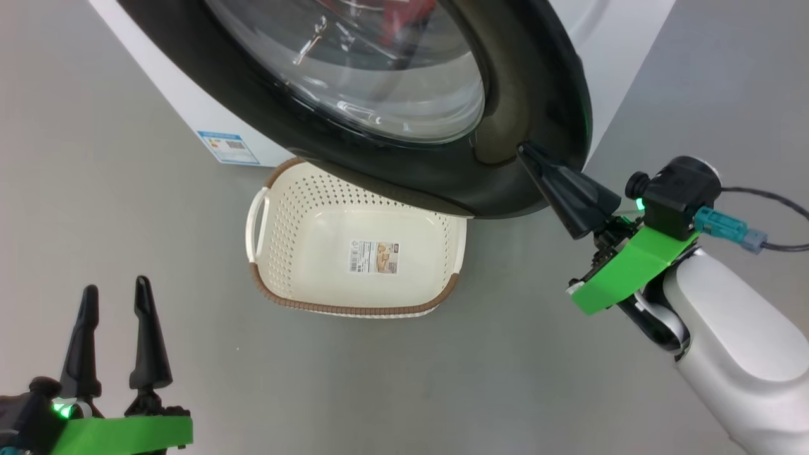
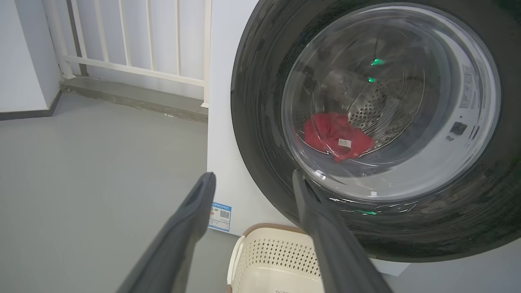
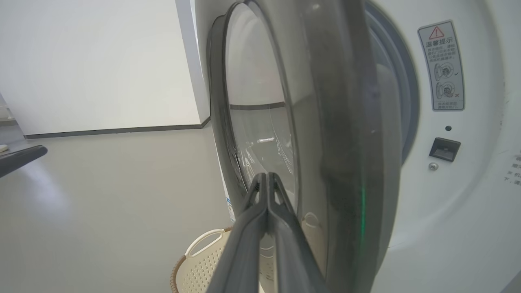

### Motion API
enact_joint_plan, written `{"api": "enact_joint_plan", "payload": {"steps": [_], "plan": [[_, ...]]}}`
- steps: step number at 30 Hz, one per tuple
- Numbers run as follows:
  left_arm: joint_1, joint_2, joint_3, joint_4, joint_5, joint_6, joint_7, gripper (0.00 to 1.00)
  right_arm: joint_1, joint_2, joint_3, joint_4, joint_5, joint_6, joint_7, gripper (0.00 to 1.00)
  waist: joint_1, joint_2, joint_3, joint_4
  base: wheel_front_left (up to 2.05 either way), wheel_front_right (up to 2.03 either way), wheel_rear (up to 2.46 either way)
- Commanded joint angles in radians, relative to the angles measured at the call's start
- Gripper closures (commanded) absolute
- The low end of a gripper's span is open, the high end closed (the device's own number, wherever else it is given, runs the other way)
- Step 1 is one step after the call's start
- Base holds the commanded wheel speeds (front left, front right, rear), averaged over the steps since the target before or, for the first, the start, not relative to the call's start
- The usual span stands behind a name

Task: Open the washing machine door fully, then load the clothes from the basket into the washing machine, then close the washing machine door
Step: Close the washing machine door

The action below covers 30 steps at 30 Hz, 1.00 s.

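Note:
The washing machine [image 1: 189, 95] has its black washing machine door [image 1: 518, 82] standing ajar, swung out over the basket [image 1: 354, 309]. My right gripper [image 1: 524, 151] is shut and empty, its tips pressed against the door's black outer ring. In the right wrist view the closed right gripper [image 3: 266, 179] lies against the door [image 3: 346, 122] by the glass edge. The red clothes [image 2: 338, 136] lie in the steel drum, seen through the glass. The cream basket holds just its floor sticker. My left gripper [image 1: 117, 291] hangs open and empty at the lower left, apart from everything.
A blue energy sticker [image 1: 227, 147] marks the machine's lower front. The door latch slot [image 3: 444, 148] and a warning label [image 3: 443, 65] show on the machine face. A white railing [image 2: 134, 36] stands behind on the left. Grey floor surrounds the basket.

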Motion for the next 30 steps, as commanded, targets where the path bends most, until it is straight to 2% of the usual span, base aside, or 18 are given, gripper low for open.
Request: {"api": "enact_joint_plan", "payload": {"steps": [1,18,30], "plan": [[-0.026,0.016,0.031,-0.022,-0.004,-0.008,-0.008,0.00,-0.008,-0.008,0.010,-0.017,-0.001,0.002,-0.005,1.00,0.0000,0.0000,0.011,0.008,0.00,0.00,0.00],[-0.060,0.016,0.016,-0.037,-0.008,-0.009,-0.008,0.00,-0.126,-0.078,-0.024,0.002,-0.002,0.002,-0.005,1.00,0.0000,0.0000,0.109,0.025,0.00,0.00,0.00],[-0.102,0.016,-0.006,-0.041,-0.035,-0.010,-0.008,0.00,-0.270,-0.148,-0.060,0.047,-0.005,0.002,-0.005,1.00,0.0000,0.0000,0.203,0.068,0.00,0.00,0.00]]}}
